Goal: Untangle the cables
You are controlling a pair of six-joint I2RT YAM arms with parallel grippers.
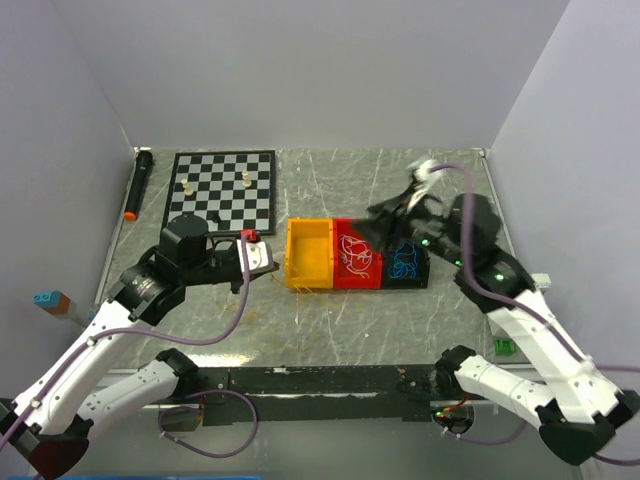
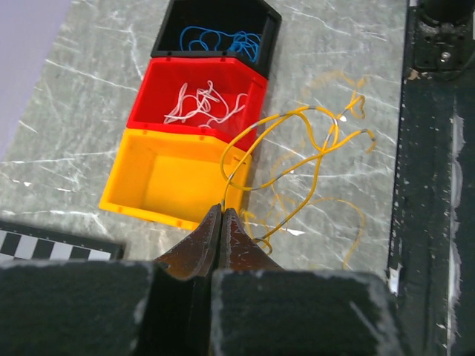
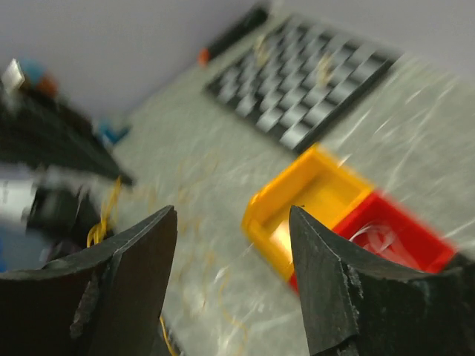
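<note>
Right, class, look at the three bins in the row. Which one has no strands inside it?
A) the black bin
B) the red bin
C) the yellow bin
C: the yellow bin shows only its bare floor, while the red bin holds white strands and the black bin holds blue strands.

White arms, black joints (purple cords alongside).
</note>
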